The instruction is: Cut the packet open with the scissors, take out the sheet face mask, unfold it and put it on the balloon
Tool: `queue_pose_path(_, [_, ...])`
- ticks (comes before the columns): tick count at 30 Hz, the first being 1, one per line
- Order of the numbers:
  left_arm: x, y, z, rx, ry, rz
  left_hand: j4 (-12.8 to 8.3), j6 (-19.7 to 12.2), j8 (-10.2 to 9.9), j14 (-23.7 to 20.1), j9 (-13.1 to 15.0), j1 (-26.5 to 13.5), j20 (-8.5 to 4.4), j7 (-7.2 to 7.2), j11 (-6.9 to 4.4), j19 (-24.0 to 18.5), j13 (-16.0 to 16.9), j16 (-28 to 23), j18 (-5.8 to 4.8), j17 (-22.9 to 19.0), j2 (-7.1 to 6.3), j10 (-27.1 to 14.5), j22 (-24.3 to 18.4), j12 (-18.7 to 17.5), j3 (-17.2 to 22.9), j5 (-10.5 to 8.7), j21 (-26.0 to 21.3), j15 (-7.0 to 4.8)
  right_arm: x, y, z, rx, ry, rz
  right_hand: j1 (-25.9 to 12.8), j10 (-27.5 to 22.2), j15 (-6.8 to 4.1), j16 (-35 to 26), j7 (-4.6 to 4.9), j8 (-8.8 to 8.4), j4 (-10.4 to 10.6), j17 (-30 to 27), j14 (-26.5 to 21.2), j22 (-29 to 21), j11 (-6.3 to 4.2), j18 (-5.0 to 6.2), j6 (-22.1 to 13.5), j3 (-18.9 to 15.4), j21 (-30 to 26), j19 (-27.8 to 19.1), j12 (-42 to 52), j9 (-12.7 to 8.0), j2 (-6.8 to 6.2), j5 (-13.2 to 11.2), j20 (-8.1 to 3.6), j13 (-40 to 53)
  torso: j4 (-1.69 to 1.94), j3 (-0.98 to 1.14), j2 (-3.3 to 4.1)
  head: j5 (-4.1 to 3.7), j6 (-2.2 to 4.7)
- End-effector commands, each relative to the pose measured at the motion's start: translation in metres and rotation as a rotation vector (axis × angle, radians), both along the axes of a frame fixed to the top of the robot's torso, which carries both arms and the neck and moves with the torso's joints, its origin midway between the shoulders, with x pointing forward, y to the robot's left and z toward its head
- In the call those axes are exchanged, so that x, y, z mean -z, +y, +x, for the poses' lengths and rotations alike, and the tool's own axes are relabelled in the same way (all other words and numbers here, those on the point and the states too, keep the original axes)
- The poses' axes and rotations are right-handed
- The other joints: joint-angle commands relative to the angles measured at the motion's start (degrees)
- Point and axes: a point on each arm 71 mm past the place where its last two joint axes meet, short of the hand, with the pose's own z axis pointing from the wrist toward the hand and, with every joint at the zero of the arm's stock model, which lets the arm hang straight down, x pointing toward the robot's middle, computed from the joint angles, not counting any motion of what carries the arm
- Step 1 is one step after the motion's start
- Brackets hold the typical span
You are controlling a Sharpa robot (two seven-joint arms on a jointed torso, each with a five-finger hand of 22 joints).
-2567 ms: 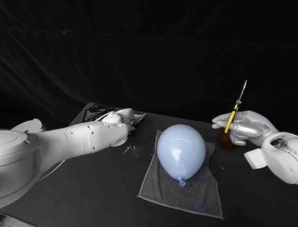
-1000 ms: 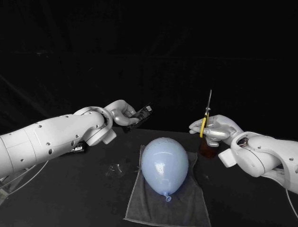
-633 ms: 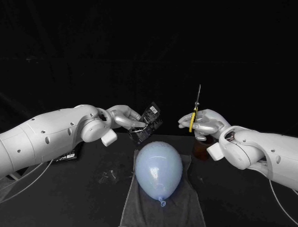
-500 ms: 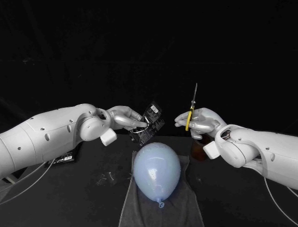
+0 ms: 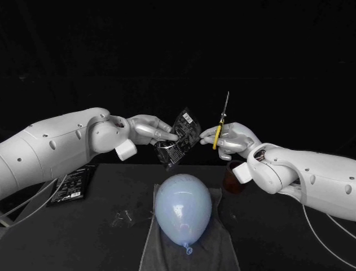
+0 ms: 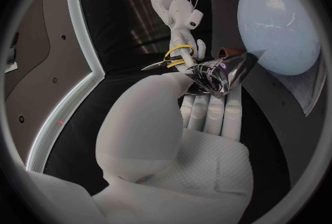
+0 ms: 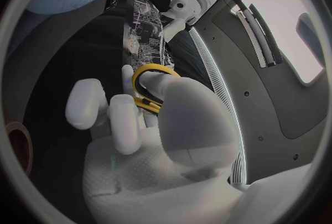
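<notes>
While the fingers of your left hand (image 5: 149, 129) pinch the packet (image 5: 178, 138) upright above the balloon (image 5: 183, 208), your right hand (image 5: 234, 141) clamps the scissors (image 5: 220, 125) just beside it, blades up, likely reaching to take the packet's edge.

Two packets (image 5: 178, 142) (image 5: 70, 183), one balloon (image 5: 181, 204), one scissors (image 5: 220, 125), one cloth (image 5: 155, 254).

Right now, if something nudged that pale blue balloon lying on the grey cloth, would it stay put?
Probably not: the pale blue egg-shaped balloon is rounded and lies loose on its side, so it would likely roll sideways. It looks air-filled, so very light for its size. The grey cloth under it may add a little grip.
</notes>
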Motion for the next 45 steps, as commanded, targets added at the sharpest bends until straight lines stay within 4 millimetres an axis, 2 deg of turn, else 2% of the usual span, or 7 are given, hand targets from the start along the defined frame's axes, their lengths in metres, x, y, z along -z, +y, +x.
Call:
queue_pose_path(1, [-0.004,-0.006,-0.004,0.080,0.027,0.007,-0.5,0.3,0.3,0.4,0.4,-0.1,-0.34,0.19,-0.04,0.1,0.1,-0.3,0.25,-0.1,0.67,0.6,0.2,-0.4,0.1,0.13,0.4,0.00,-0.005,0.002,0.000,0.017,-0.001,0.047,-0.5,-1.0,0.61,0.1,0.18,-0.42,-0.7,-0.1,1.5,0.0,0.21,0.85,-0.8,-0.7,-0.4,0.0,0.2,-0.2,-2.12,0.0,0.44,0.0,0.08,0.00,-0.07,-0.64,0.17])
queue_pose_path(9, [-0.008,-0.006,-0.004,0.098,0.025,0.041,-0.9,0.4,0.4,0.7,0.6,-0.3,-0.49,0.14,-0.12,0.0,0.1,-0.4,0.22,-0.1,0.63,1.0,0.4,-0.6,0.3,0.13,0.9,-0.09,-0.010,0.000,0.001,0.047,0.000,0.069,-1.3,-2.5,0.89,0.1,0.32,-1.18,-0.7,-0.3,1.4,-0.2,0.50,0.90,-1.4,-2.5,-0.8,-0.1,0.2,-0.7,-3.71,0.0,0.72,-0.1,-0.05,-0.19,0.01,-1.18,0.64])
queue_pose_path(18, [-0.011,0.000,-0.007,0.106,0.011,0.067,-1.2,0.5,0.4,0.8,0.7,-0.4,-0.57,0.11,-0.15,-0.1,0.1,-0.5,0.19,-0.1,0.64,1.1,0.7,-0.8,0.4,0.13,1.2,-0.12,-0.011,-0.007,0.001,0.063,0.006,0.070,-1.5,-4.7,1.34,0.0,0.85,-2.68,-1.0,-0.9,1.2,-0.7,1.07,1.05,-2.9,-3.7,-1.7,-0.4,0.2,-1.7,-5.21,0.0,1.10,-0.1,0.13,-0.28,0.00,-1.82,0.80])
queue_pose_path(21, [-0.012,0.003,-0.007,0.106,0.006,0.079,-1.2,0.5,0.4,0.8,0.7,-0.4,-0.57,0.11,-0.15,-0.1,0.1,-0.5,0.19,-0.1,0.64,1.1,0.7,-0.8,0.4,0.13,1.2,-0.12,-0.011,-0.010,0.000,0.067,0.007,0.070,-1.5,-4.9,1.40,0.0,0.89,-2.84,-1.1,-1.0,1.2,-0.8,1.13,1.07,-3.0,-3.9,-1.7,-0.4,0.2,-1.9,-5.49,0.0,1.17,0.0,0.24,-0.27,-0.05,-1.82,0.80])
queue_pose_path(27, [-0.012,0.005,-0.008,0.120,0.008,0.094,-1.5,0.5,0.4,1.0,0.9,-0.5,-0.63,0.09,-0.18,-0.2,0.1,-0.6,0.17,-0.2,0.64,1.3,0.8,-1.0,0.5,0.13,1.5,-0.15,-0.011,-0.011,-0.001,0.058,0.012,0.072,-1.6,-5.3,1.49,0.0,0.93,-3.09,-1.2,-1.0,1.2,-0.8,1.22,1.09,-3.1,-4.4,-1.9,-0.5,0.2,-2.1,-6.05,0.0,1.27,0.0,0.13,-0.26,-0.02,-1.63,0.95])
queue_pose_path(32, [-0.012,0.001,-0.010,0.139,0.011,0.105,-1.5,0.5,0.4,1.0,0.9,-0.6,-0.64,0.08,-0.18,-0.2,0.1,-0.6,0.16,-0.2,0.66,1.4,0.9,-1.0,0.5,0.13,1.6,-0.15,-0.010,-0.005,-0.004,0.026,0.024,0.076,-1.9,-6.0,1.60,0.0,1.00,-3.49,-1.2,-1.2,1.1,-1.0,1.33,1.14,-3.4,-5.2,-2.1,-0.5,0.2,-2.5,-6.61,0.0,1.40,0.0,0.11,-0.23,0.05,-1.55,0.88])
queue_pose_path(45, [-0.011,-0.004,-0.009,0.155,0.011,0.129,-1.5,0.5,0.5,1.1,1.0,-0.8,-0.65,0.07,-0.19,-0.3,0.1,-0.6,0.13,-0.2,0.75,1.5,1.0,-1.1,0.6,0.13,1.7,-0.16,-0.011,0.017,-0.017,-0.070,0.049,0.095,-2.0,-6.7,1.67,-0.1,1.02,-3.94,-0.9,-1.5,1.0,-1.3,1.40,1.23,-3.8,-5.8,-2.5,-0.7,0.2,-2.8,-6.58,0.0,1.48,0.0,0.05,-0.14,0.03,-1.56,0.70])
